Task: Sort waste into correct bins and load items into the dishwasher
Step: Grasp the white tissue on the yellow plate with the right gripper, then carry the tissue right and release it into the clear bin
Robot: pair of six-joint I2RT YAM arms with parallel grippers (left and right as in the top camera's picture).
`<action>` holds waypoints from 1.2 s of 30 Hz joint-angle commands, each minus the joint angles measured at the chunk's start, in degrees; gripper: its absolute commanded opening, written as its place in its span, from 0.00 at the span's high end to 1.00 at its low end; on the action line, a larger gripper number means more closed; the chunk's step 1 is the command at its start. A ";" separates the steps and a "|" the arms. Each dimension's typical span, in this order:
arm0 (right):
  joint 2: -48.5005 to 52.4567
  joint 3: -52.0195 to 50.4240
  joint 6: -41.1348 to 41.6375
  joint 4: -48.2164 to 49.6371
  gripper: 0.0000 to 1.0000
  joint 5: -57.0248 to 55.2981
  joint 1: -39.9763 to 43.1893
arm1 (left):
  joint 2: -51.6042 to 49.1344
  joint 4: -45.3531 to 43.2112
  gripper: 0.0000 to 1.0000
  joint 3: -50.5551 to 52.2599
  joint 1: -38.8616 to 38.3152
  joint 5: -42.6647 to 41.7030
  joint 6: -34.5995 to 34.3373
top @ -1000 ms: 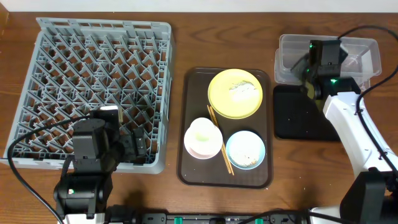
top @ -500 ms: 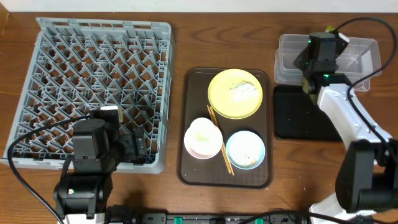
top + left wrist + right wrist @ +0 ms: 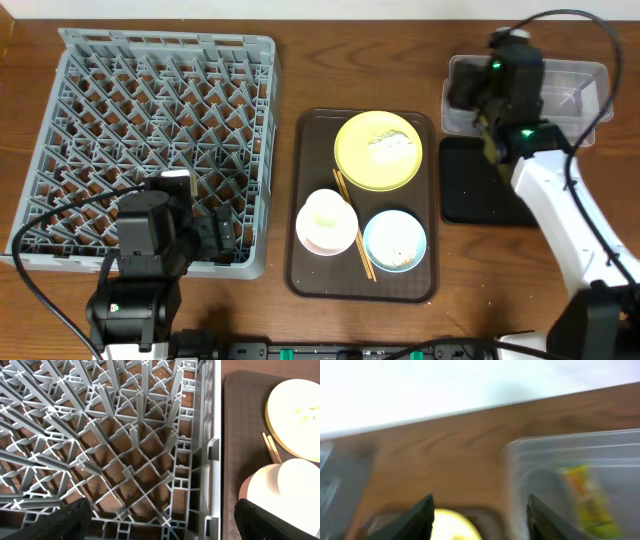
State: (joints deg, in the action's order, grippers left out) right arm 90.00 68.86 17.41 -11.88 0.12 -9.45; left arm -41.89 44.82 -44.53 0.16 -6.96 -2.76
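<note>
My right gripper (image 3: 479, 517) hangs open and empty over the left end of the clear tub (image 3: 585, 92). A green-and-yellow snack wrapper (image 3: 587, 500) lies inside the tub (image 3: 545, 465). The black tray (image 3: 470, 195) sits just in front of the tub. On the brown tray (image 3: 312, 275) are the yellow plate (image 3: 378, 165) with food scraps (image 3: 387, 143), a pink bowl (image 3: 327, 235) holding a white cup (image 3: 326, 210), a blue bowl (image 3: 395, 242) and chopsticks (image 3: 353, 225). My left gripper (image 3: 162, 522) stands open over the front right corner of the grey dish rack (image 3: 125, 435).
The dish rack (image 3: 150, 120) fills the left of the table and holds nothing. The right arm (image 3: 555, 200) reaches over the black tray. Bare wooden table (image 3: 360, 60) lies behind the brown tray and between the trays.
The right wrist has lifted and turned left over the tub's left end, and its jaws have gone from shut to open. The left arm has not moved.
</note>
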 commanded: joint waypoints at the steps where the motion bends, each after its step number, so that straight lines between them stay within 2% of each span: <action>1: 2.34 0.28 -6.36 -3.45 0.39 5.22 -4.61 | 0.09 -0.02 0.07 -1.18 -0.09 -0.09 -0.07; 7: 10.80 0.28 -7.30 -4.09 0.35 1.97 -9.81 | 0.09 0.13 0.07 -1.18 -0.09 -0.09 -0.07; 15: 21.07 0.28 -2.56 -1.33 0.29 0.85 -10.54 | 0.09 0.15 0.07 -1.18 -0.09 -0.11 -0.07; 19: 23.78 0.28 -1.55 -1.03 0.30 1.03 -10.67 | 0.09 0.15 0.07 -1.18 -0.09 -0.11 -0.07; 21: 24.26 0.28 -1.55 -1.14 0.36 1.03 -10.73 | 0.07 0.15 0.07 -1.18 -0.09 -0.09 -0.04; 22: 24.24 0.28 -1.55 -1.22 0.44 1.01 -10.84 | 0.09 0.15 0.07 -1.18 -0.09 -0.11 -0.04; 25: 23.87 0.31 -1.57 -2.03 0.80 1.01 -10.86 | 0.09 0.15 0.07 -1.18 -0.09 -0.11 -0.04; 26: 23.26 0.31 -1.55 -2.64 0.87 1.03 -10.86 | 0.09 0.15 0.07 -1.18 -0.09 -0.11 -0.07; 31: 15.93 0.46 -1.60 -4.02 0.96 -1.09 -9.05 | 0.09 0.15 0.07 -1.18 -0.09 -0.09 -0.04; 36: 6.27 0.46 -1.55 -3.21 0.95 -10.05 -4.59 | 0.09 0.15 0.07 -1.18 -0.09 -0.11 -0.07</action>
State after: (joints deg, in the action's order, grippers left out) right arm 103.15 68.77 15.73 -15.70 -2.28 -17.47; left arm -41.91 44.84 -44.51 0.16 -6.96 -2.76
